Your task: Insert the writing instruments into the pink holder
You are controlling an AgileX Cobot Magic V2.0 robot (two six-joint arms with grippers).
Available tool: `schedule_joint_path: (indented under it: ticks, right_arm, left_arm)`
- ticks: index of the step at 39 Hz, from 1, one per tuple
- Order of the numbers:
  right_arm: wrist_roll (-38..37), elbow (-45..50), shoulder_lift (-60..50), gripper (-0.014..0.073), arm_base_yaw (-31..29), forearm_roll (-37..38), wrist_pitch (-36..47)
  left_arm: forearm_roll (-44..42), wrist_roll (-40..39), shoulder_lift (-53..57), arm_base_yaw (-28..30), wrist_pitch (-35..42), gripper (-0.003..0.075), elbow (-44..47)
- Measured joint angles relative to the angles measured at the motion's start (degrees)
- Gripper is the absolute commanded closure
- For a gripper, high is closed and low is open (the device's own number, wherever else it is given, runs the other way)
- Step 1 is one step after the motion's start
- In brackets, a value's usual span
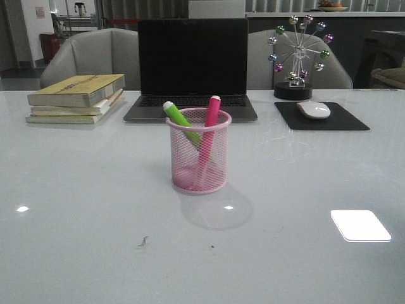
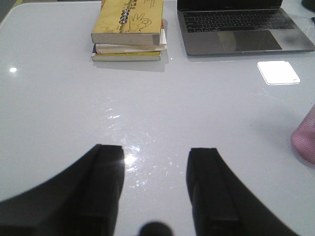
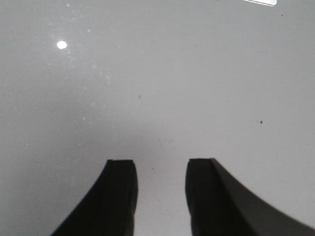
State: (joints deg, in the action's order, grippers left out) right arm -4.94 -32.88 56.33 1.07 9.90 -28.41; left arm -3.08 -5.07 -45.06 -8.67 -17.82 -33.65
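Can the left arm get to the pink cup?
Probably yes. The left fingers are open over bare table, and the pink holder sits close by with nothing between.

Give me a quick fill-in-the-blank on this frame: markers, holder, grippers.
1. Both markers stand inside the ____ holder.
2. The green marker leans toward the robot's ____ side.
3. The left gripper and right gripper each hold ____.
4. Behind the holder sits a ____ with a dark screen.

Missing words: pink; left; nothing; laptop
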Motion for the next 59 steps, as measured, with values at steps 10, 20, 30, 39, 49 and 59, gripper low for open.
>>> schedule_joint_path:
  ticks: [10, 20, 30, 39, 49, 59]
  right_arm:
    - [0.0, 0.0, 0.0, 0.0218, 0.0, -0.7, 0.0]
    - [0.0, 0.0, 0.0, 0.0326, 0.0, -0.7, 0.0]
    - [0.0, 0.0, 0.0, 0.0536, 0.0, -0.8, 0.0]
    - [0.0, 0.0, 0.0, 0.0572, 0.0, -0.9, 0.0]
    - [0.0, 0.0, 0.0, 0.0572, 0.0, -0.9, -0.4]
    - [0.0, 0.0, 0.0, 0.0572, 0.0, -1.0, -0.4]
  left_arm:
    - [0.0, 0.0, 0.1, 0.0, 0.4, 0.0357, 0.1]
    - [0.0, 0.0, 0.1, 0.0, 0.4, 0.0357, 0.3]
    - [0.0, 0.0, 0.1, 0.0, 0.4, 0.0357, 0.3]
    - [0.1, 0.0, 0.1, 0.0, 0.4, 0.0357, 0.3]
    - [0.1, 0.0, 0.1, 0.0, 0.4, 0.0357, 0.3]
    - [0.1, 0.0, 0.1, 0.0, 0.4, 0.0357, 0.3]
